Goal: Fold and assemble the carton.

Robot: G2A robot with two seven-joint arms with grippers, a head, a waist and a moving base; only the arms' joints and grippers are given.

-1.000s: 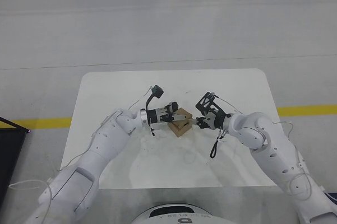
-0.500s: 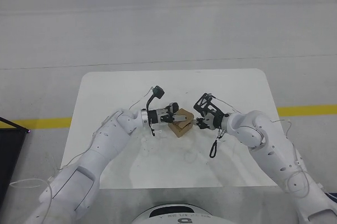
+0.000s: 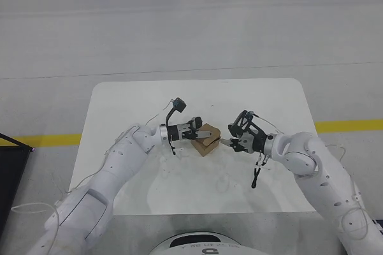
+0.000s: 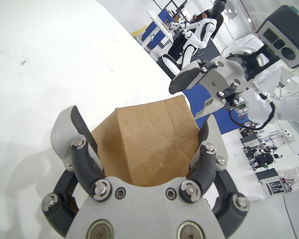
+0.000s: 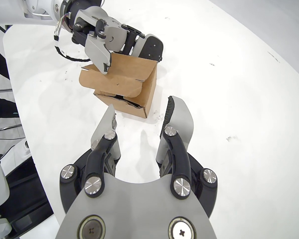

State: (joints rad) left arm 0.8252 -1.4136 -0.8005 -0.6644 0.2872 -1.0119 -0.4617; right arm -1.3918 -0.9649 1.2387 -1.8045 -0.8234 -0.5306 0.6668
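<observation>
**Left pincer straddles carton, right one partly closed beside it**

Brown carton (image 3: 206, 139) sits mid-table (image 3: 267, 102) with one flap folded over the top and a seam gaping below it. Left gripper (image 4: 142, 115) straddles the carton's upper part, fingers open on opposite sides, likely to steady it and hold the flap down. Right gripper (image 3: 224, 142) is just beside a carton corner, not touching, partly closed and empty. It is probably lined up to press the next flap.

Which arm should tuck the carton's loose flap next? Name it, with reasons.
Right. The right gripper is partly closed, empty and facing the loose flap, just short of the carton. The left gripper is open around the carton, steadying it.
</observation>
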